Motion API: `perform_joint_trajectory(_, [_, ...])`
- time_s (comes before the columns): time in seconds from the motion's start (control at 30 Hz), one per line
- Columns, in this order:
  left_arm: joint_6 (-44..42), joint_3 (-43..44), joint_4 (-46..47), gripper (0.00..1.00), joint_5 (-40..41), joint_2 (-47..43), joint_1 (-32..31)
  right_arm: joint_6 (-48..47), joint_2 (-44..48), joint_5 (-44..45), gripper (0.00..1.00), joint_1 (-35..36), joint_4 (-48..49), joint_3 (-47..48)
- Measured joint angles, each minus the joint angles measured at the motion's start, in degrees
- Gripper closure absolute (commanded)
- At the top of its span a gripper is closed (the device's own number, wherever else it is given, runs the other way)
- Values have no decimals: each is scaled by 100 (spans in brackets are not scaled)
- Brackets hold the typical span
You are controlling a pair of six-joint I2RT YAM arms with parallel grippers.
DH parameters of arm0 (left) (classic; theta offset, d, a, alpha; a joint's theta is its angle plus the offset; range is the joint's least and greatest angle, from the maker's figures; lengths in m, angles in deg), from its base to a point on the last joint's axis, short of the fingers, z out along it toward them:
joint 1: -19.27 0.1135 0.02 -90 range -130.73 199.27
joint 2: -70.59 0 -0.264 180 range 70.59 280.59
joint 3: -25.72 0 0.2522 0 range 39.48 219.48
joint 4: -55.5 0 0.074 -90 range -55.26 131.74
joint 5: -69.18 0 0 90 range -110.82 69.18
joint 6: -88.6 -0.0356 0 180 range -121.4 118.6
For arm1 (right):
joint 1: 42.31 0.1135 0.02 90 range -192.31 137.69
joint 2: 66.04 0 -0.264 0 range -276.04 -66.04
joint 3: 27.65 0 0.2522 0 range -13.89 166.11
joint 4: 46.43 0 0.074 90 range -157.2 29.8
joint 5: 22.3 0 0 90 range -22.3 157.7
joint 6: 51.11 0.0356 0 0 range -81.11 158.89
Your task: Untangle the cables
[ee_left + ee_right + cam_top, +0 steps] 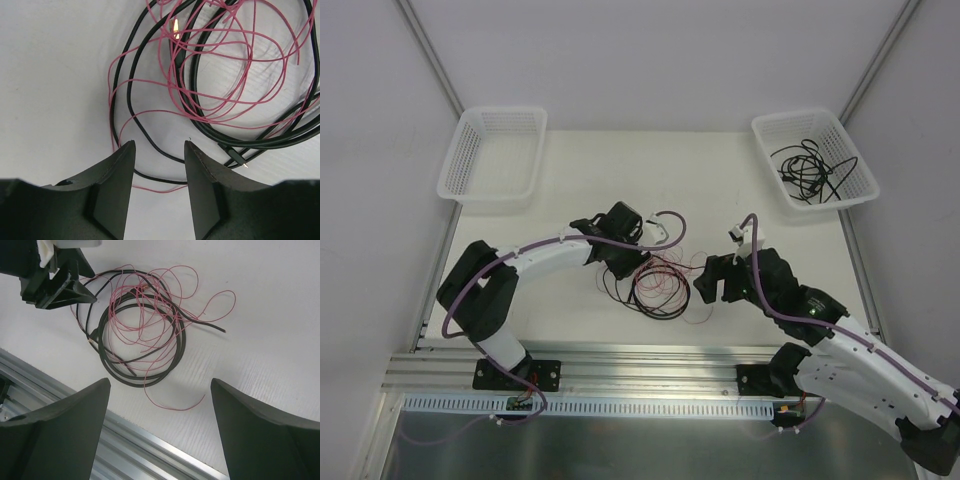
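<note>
The cables (658,286) lie in a tangle on the white table: a coil of black cord threaded with thin pink wires (145,383). My left gripper (623,268) hovers at the tangle's left edge. In the left wrist view it (159,146) is open, with two black cords (270,142) and one pink wire crossing the gap on the table, not pinched. A small plug (235,157) lies just right of the fingers. My right gripper (698,280) stands right of the tangle, wide open (160,385) and empty, above the table's front edge.
A white basket (850,160) at the back right holds more black cables (810,170). Another white basket (495,150) stands at the back left. An aluminium rail (640,375) runs along the table's near edge. Purple cables run along both arms.
</note>
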Motion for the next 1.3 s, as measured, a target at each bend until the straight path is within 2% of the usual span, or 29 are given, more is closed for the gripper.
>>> perform_joint_trajectory(0.13, [-212, 79, 13, 57, -225, 297, 0, 4, 33, -28, 14, 0, -22, -9])
perform_joint_trajectory(0.23, [-188, 168, 101, 62, -258, 533, 0, 9, 13, -31, 14, 0, -26, -66])
perform_joint_trajectory(0.47, [588, 444, 332, 84, -114, 1038, 9, 70, -260, -63, 14, 2, -37, -98])
perform_joint_trajectory(0.5, [787, 492, 363, 95, -74, 1108, 11, 79, -278, -66, 15, 2, -28, -98])
perform_joint_trajectory(0.57, [1272, 590, 431, 100, 35, 1257, 57, 96, -306, -70, 14, 7, -7, -103])
perform_joint_trajectory(0.67, [2028, 671, 514, 100, 81, 1355, 258, 122, -372, -70, 15, 7, -7, -109])
perform_joint_trajectory(0.87, [3663, 396, 789, 100, 35, 1231, 1244, 229, -540, -66, 15, 7, -7, -144])
perform_joint_trajectory(0.97, [4148, -7, 839, 100, 109, 911, 1631, 280, -634, -70, 15, 7, -4, -186])
perform_joint_trajectory(1.3, [5473, -1843, 949, 100, 184, -706, 2282, 356, -942, -111, 15, 26, 173, -192])
